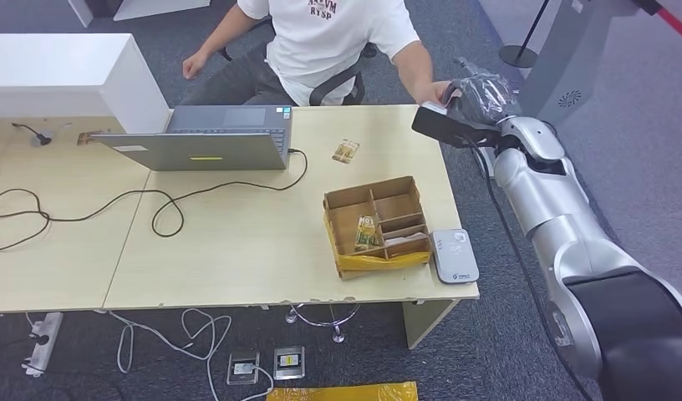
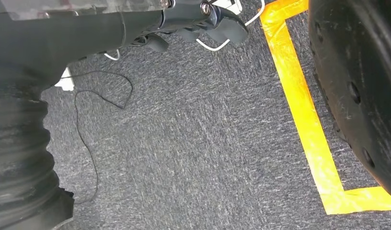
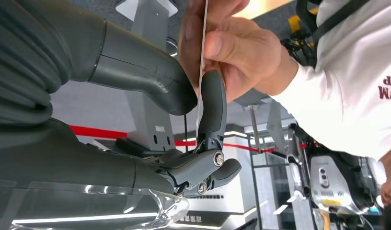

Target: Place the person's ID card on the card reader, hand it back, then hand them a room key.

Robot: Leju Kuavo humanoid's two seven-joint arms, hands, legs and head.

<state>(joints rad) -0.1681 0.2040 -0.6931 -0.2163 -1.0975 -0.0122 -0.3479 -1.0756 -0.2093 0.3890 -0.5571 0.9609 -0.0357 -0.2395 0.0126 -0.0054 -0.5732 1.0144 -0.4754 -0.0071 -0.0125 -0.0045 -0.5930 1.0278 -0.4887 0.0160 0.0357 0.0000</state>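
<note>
My right hand (image 1: 480, 96) reaches out past the table's far right corner, up against the person's hand (image 1: 434, 90). In the right wrist view the ID card (image 3: 201, 72) appears edge-on as a thin white strip. My right hand (image 3: 136, 81) pinches it between the thick thumb and a dark finger (image 3: 212, 105), while the person's hand (image 3: 236, 52) also grips it. The white card reader (image 1: 453, 255) lies flat at the table's near right edge. Beside it stands a cardboard box (image 1: 396, 188) with a room key (image 1: 367, 231) in one compartment. My left hand (image 2: 217, 24) hangs over the carpet, holding nothing.
The person in a white shirt (image 1: 338, 33) sits behind the table. A grey laptop (image 1: 212, 138) stands at the back centre with a black cable (image 1: 166, 209) looping across the tabletop. A small packet (image 1: 346, 151) lies near the back. A white counter (image 1: 62, 71) is at the far left.
</note>
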